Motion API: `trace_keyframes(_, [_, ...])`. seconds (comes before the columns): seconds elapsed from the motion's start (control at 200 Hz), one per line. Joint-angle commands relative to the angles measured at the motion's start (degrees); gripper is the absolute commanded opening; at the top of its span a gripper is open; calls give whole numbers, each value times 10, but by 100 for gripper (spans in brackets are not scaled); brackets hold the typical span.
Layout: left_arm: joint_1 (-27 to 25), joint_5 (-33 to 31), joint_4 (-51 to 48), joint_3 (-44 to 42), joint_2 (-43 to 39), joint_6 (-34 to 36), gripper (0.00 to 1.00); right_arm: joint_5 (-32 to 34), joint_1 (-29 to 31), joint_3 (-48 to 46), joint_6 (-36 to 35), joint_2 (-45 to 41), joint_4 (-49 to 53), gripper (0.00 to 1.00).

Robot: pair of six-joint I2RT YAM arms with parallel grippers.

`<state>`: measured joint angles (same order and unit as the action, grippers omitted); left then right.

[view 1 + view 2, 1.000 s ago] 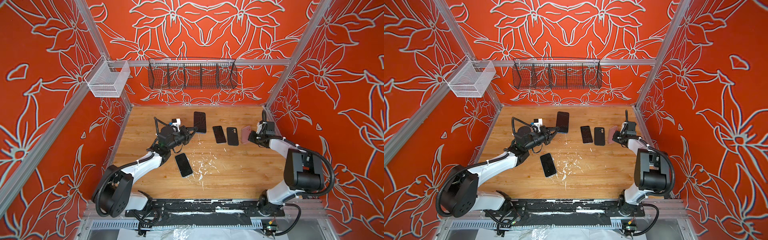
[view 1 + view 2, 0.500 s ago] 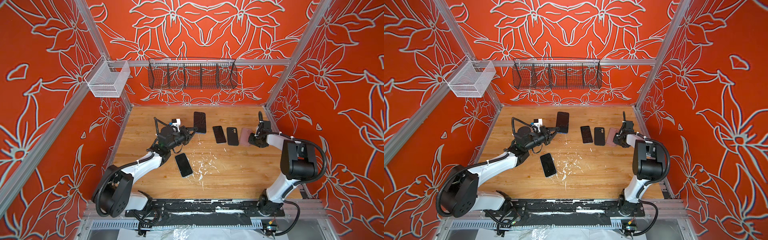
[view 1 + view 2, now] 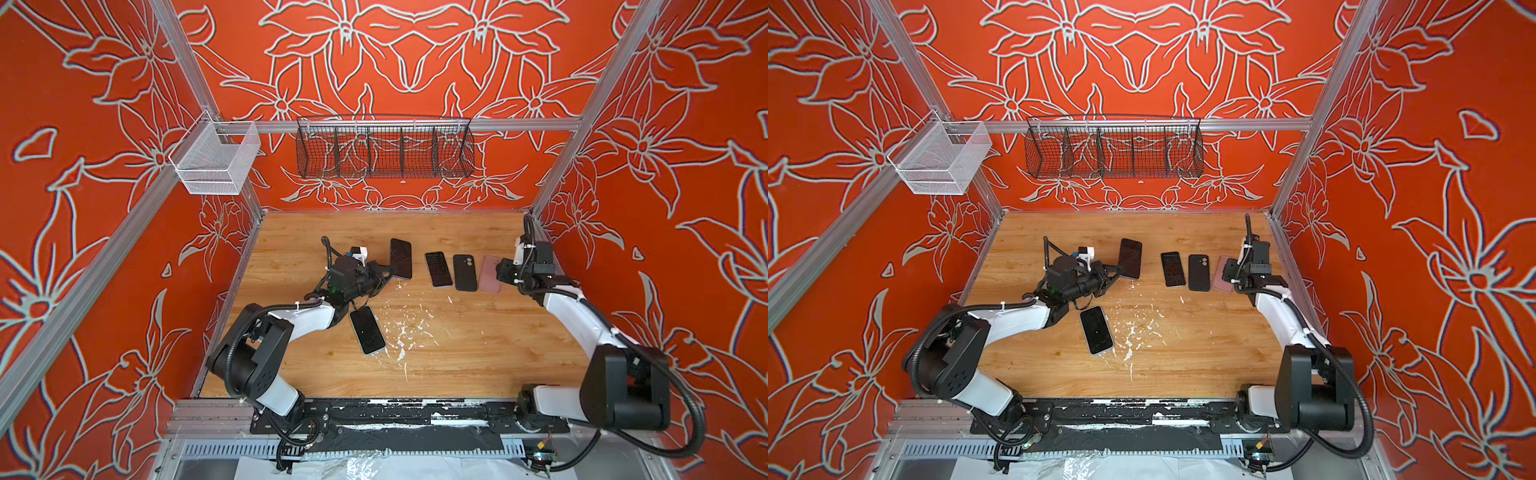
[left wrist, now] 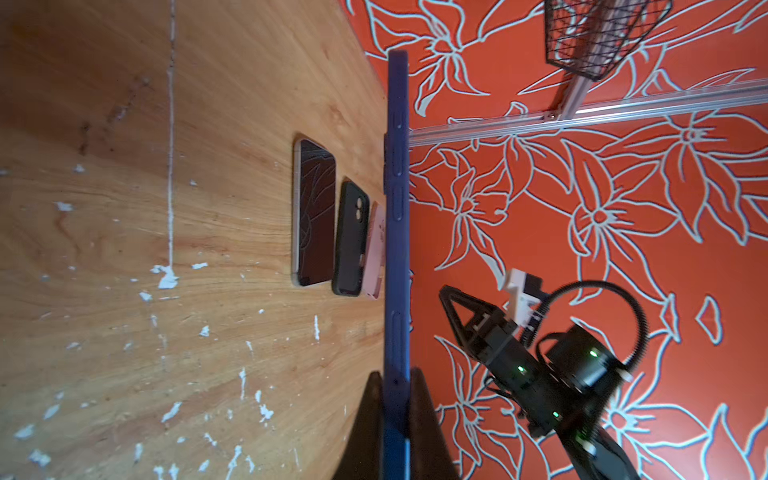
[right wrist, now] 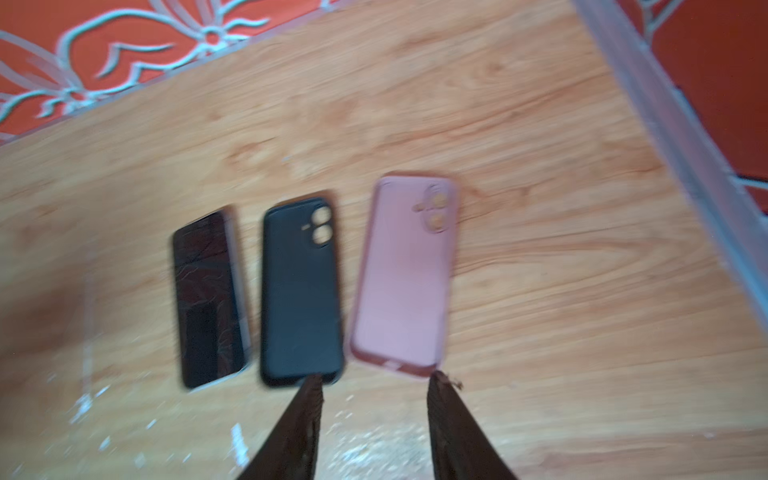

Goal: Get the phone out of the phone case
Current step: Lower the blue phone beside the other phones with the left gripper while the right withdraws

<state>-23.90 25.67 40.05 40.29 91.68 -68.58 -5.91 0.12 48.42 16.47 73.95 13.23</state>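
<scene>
A phone in a blue phone case [image 3: 401,257] [image 3: 1130,257] is held off the wooden table, dark cracked screen showing in both top views. My left gripper [image 3: 388,274] [image 4: 395,384] is shut on its near end. In the left wrist view only the case's blue side edge [image 4: 397,199] shows between the fingers. My right gripper [image 3: 502,270] [image 5: 376,382] stands open at the right, just off the end of a pink case [image 3: 490,272] [image 5: 405,274] that lies flat on the table, with nothing between its fingers.
A black case [image 3: 464,272] [image 5: 301,291] and a bare cracked phone [image 3: 438,269] [image 5: 210,299] lie beside the pink case. Another phone [image 3: 367,330] lies nearer the front by the left arm. A black wire basket [image 3: 384,147] and a white one [image 3: 216,160] hang on the walls.
The right gripper's jaws have opened and the right arm has shifted beside the pink case. The left arm has moved the blue-cased phone toward the front.
</scene>
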Motion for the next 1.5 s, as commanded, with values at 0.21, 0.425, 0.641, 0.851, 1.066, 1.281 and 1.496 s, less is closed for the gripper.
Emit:
trace_keyframes(0.21, [-24,-22,72,57,101,64,0,-47,64,-75,36,-114,79,52])
trace_keyframes(0.425, [-33,-26,66,103,170,60,0,-74,65,-99,58,-189,124,61])
trace_keyframes(0.641, [-36,-33,46,142,204,67,0,-97,65,-122,71,-218,131,69])
trace_keyframes(0.851, [-38,-47,35,161,232,59,1,-92,64,-129,69,-226,149,83])
trace_keyframes(1.066, [-41,-59,31,168,252,47,6,-100,64,-141,86,-244,151,89])
trace_keyframes(1.281, [-45,-65,18,169,254,51,11,-114,65,-150,102,-269,155,89])
trace_keyframes(1.496, [-45,-80,6,164,253,54,26,-147,64,-163,119,-281,159,91])
